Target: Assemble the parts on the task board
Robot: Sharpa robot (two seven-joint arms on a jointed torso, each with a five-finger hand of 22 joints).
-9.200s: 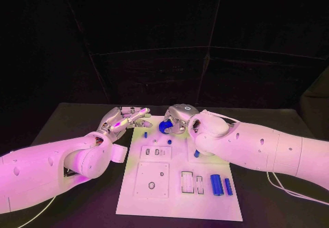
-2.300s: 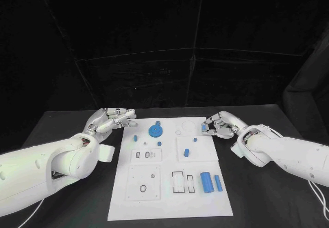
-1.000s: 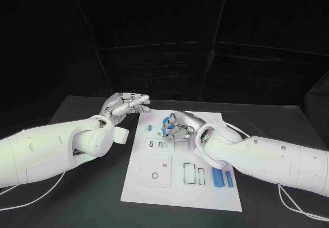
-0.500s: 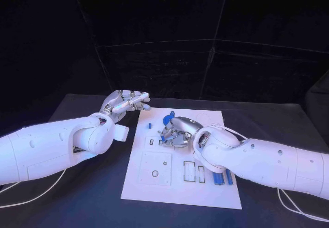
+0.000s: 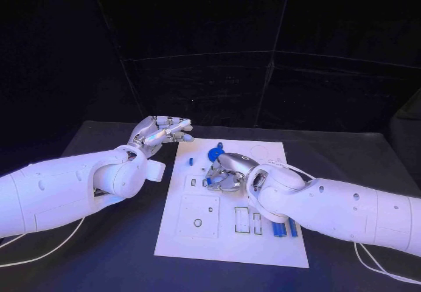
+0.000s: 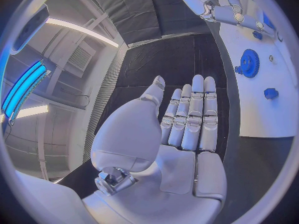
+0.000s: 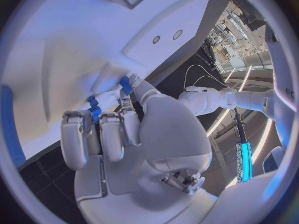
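**Inspector:** Status of the right hand (image 5: pixel 224 173)?

**Assessor:** Lowered over the middle of the task board (image 5: pixel 230 249), fingers curled down. Right wrist view: small blue part (image 7: pixel 93 107) pinched at the fingertips (image 7: pixel 127 106), close against the white plate. Contact between part and plate not confirmed; hidden by the fingers.

**Inspector:** Left hand (image 5: pixel 160 132)?

**Assessor:** Raised just beyond the board's far left corner, holding nothing. Left wrist view: fingers (image 6: pixel 193 115) straight and lying side by side, thumb apart, palm bare.

**Inspector:** Remaining parts?

**Assessor:** Blue gear (image 5: pixel 214 154) on the far end of the board, just beyond the right hand. Small blue peg (image 5: pixel 190 162) to its left. Two long blue pieces (image 5: pixel 279 230) at the near right, partly covered by the right forearm. Rectangular slots (image 5: pixel 241 219) beside them, apparently unfilled. Plate with two holes (image 5: pixel 198 216) at the near left, also unfilled.

**Inspector:** Step in hand?

**Assessor:** Judged as seating a small part into a recess near the board's middle. Task judged well short of done: several pieces loose, several recesses open.

**Inspector:** Requirements for the next move?

**Assessor:** Alignment of the pinched part with its recess, then a straight press down, then release without dragging it out. Care needed with the gear close by the knuckles. Left hand free to steady the board edge if the plate slides.
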